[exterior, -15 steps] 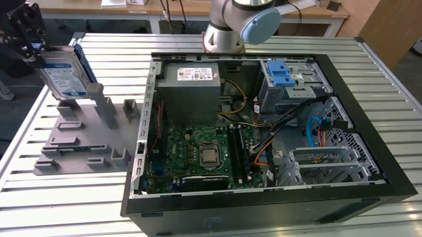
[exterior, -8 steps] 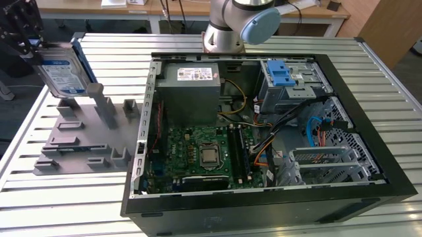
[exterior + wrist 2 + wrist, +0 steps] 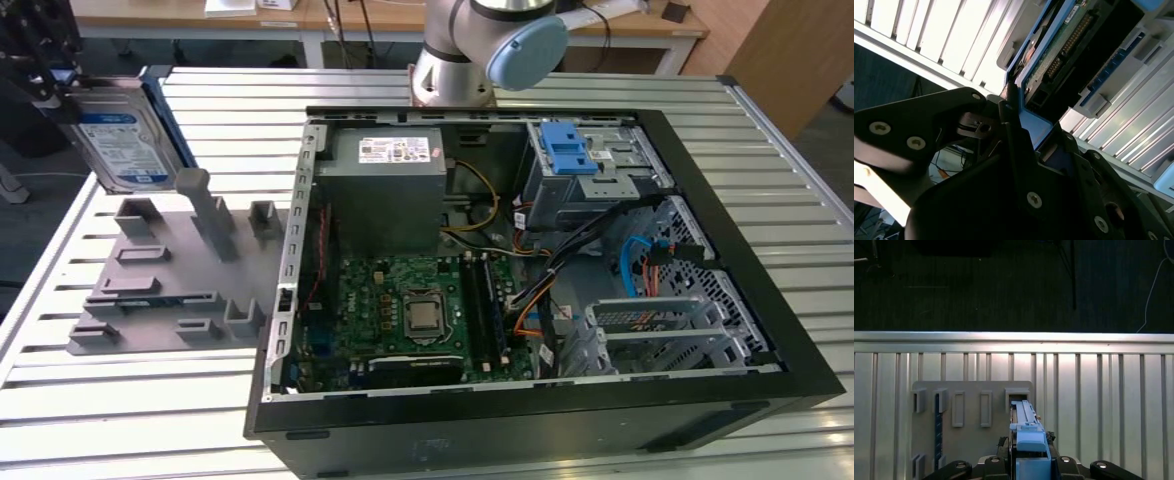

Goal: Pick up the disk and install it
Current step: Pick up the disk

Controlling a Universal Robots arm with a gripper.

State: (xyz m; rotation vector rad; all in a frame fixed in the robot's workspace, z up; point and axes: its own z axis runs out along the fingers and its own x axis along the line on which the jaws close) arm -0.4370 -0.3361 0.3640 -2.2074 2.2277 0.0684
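We found the gripper [image 3: 1030, 466] pinching the disk [image 3: 1026, 432] edge-on, its jaws pressed against the drive's sides. In the exterior view the disk hung upright at ten o'clock, clear above the grey holder plate [image 3: 150, 288]. We judged that so narrow a grip could let the drive tilt or slip. A low pass might also snag a blue rail on the plate's upright posts. Farther off, toward three o'clock, the open computer case [image 3: 534, 420] raised a dark rim to clear. Inside it, at one o'clock, loose cables [image 3: 561, 255] crowded the silver cage [image 3: 587, 180]. Bare slatted table [image 3: 160, 400] gave room around the plate.
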